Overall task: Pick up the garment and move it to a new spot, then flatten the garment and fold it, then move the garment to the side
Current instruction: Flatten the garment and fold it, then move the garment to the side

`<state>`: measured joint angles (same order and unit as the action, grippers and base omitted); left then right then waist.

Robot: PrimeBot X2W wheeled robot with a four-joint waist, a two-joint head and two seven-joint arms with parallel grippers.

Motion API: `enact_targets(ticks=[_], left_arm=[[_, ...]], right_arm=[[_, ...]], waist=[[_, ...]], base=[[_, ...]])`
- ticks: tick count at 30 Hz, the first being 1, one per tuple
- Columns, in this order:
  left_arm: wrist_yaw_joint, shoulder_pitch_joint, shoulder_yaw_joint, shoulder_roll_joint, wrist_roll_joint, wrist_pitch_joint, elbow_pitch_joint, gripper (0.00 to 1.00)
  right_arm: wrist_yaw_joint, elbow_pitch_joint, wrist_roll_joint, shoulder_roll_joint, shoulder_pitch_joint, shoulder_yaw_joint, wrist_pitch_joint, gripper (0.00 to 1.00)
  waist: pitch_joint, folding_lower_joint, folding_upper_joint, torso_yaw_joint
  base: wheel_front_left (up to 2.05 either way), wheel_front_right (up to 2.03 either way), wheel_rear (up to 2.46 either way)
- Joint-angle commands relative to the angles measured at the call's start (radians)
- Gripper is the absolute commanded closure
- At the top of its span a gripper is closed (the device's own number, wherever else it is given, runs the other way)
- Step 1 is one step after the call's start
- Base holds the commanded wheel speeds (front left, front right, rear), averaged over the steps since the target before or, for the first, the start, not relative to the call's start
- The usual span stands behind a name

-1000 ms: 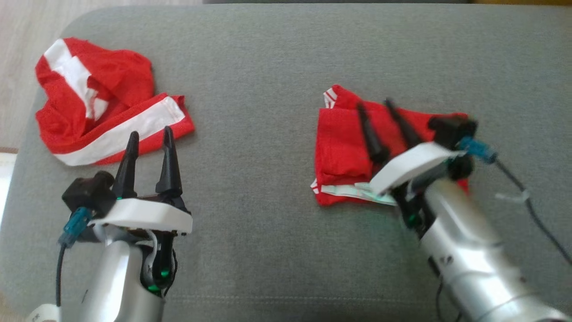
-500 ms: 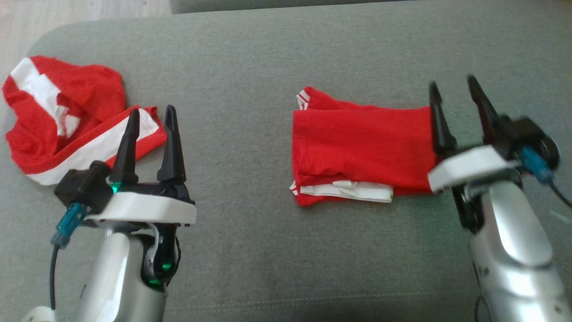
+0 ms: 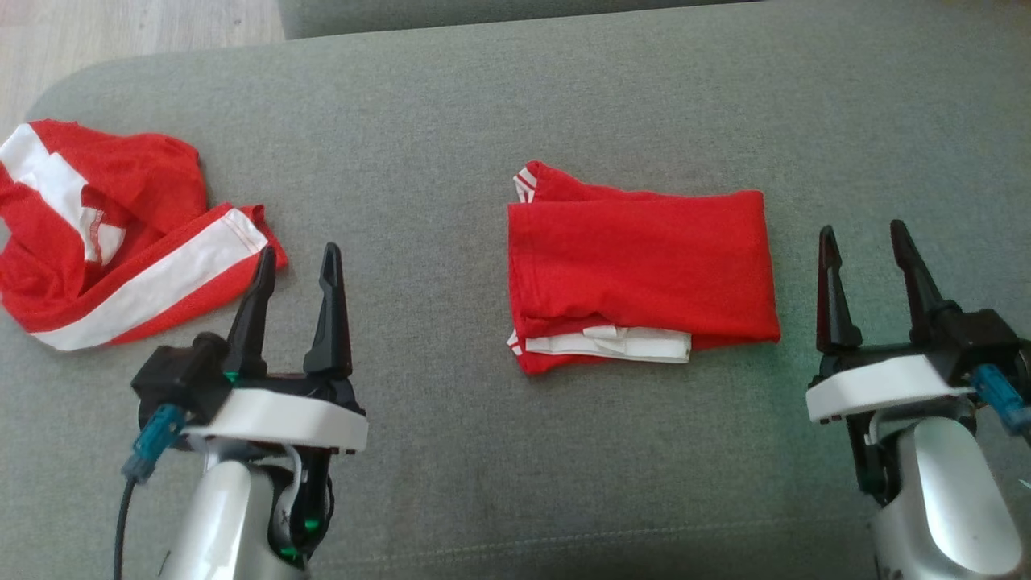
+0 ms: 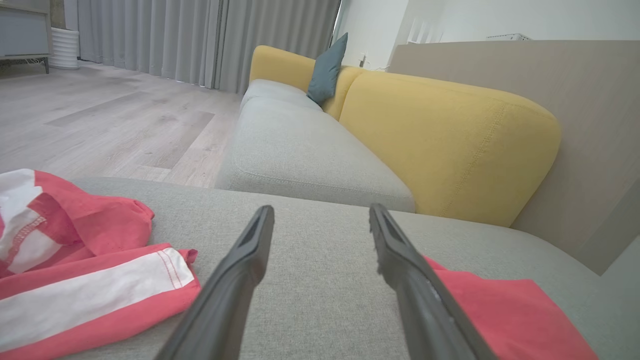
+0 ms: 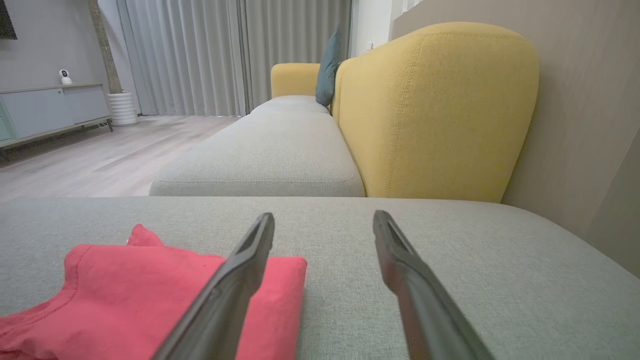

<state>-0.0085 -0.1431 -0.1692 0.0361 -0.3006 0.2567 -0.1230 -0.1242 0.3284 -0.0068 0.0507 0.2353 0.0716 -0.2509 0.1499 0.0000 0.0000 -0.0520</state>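
The folded red cloth garment (image 3: 640,270) sits mid-frame on the grey fabric cushion (image 3: 451,121), long axis left-right, striped sleeve poking out upper left. The right gripper (image 3: 860,229) is just right of it and the left gripper (image 3: 299,250) is lower left by a crumpled red-and-white garment (image 3: 121,234), both spread wide, gripping nothing.

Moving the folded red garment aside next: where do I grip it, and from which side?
Take the folded red garment at its right edge, coming from the right with the open right gripper beside it. That edge looks like a smooth closed fold; the near edge shows loose layers and a white strip, likely to splay.
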Motion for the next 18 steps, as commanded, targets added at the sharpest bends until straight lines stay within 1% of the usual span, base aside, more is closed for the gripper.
enact_targets(ticks=[1,6,11,18], left_arm=[[0.003,-0.017,0.027,0.014,0.011,0.005,0.036,0.00],[0.005,-0.023,0.023,0.014,0.015,0.005,0.036,0.00],[0.004,-0.035,0.018,0.014,0.018,0.005,0.039,0.00],[-0.003,-0.057,0.006,0.014,0.021,0.005,0.028,0.00]], right_arm=[[-0.007,-0.040,0.009,0.000,0.015,-0.023,-0.011,0.00],[-0.007,-0.042,0.015,0.000,0.010,-0.024,-0.010,0.00],[-0.007,-0.027,0.025,0.000,0.014,-0.015,0.014,0.00],[-0.007,0.068,0.123,0.000,0.057,-0.021,0.059,0.00]], waist=[[-0.001,0.0000,0.0000,0.000],[0.000,0.0000,0.0000,0.002],[0.017,0.0000,0.0000,0.009],[0.071,0.0000,0.0000,0.030]], base=[[0.00,0.00,0.00],[0.00,0.00,0.00],[0.00,0.00,0.00],[0.00,0.00,0.00]])
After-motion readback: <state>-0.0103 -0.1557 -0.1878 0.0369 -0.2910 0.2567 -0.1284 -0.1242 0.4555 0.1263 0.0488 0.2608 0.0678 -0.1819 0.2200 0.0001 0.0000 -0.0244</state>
